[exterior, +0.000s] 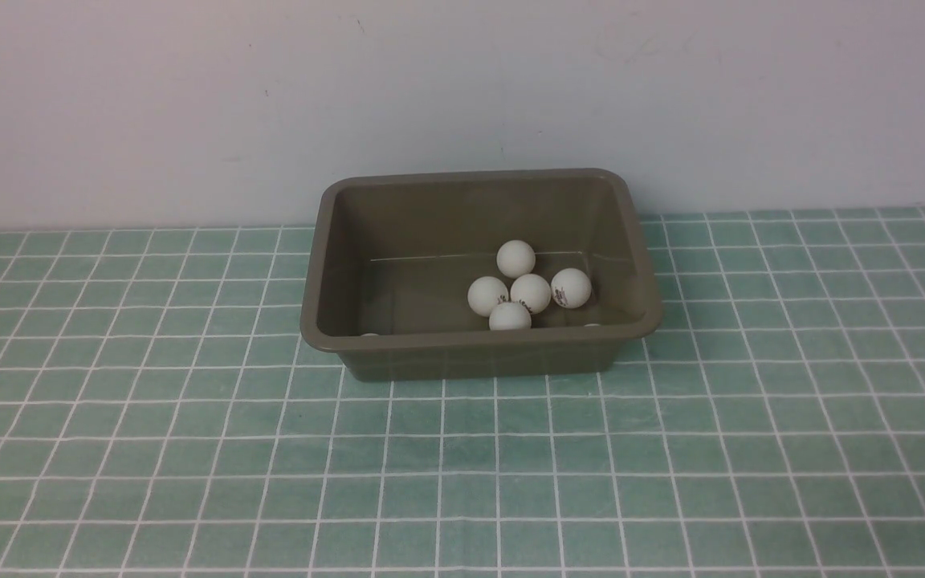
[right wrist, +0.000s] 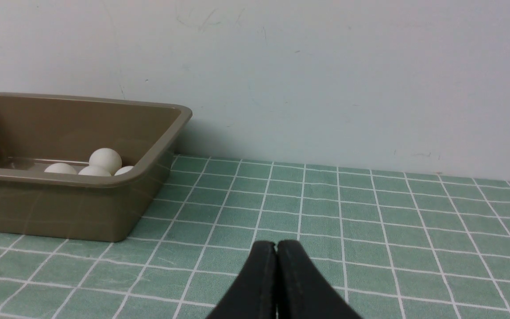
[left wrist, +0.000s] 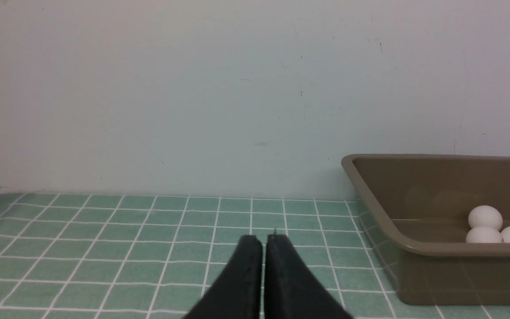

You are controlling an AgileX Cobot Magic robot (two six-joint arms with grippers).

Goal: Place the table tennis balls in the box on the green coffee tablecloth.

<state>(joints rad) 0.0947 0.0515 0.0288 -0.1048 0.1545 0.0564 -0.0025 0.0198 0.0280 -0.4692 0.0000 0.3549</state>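
Front view: balls (exterior: 530, 292) inside box (exterior: 478, 352), both pinched-shut empty hands (left wrist: 263, 241) (right wrist: 276, 246) well apart.

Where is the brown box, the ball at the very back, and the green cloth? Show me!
box (exterior: 478, 343): front view, its near rim.
back ball (exterior: 515, 258): front view, its middle.
green cloth (exterior: 189, 449): front view, bare squares in front of the box.

The box (exterior: 482, 349) looks like smooth, faintly glossy plastic. The table tennis balls (exterior: 530, 292) are matte white plastic. The green coffee tablecloth (exterior: 671, 466) appears as soft, matt cloth. The far wall (exterior: 189, 104) is matt, lightly scuffed.
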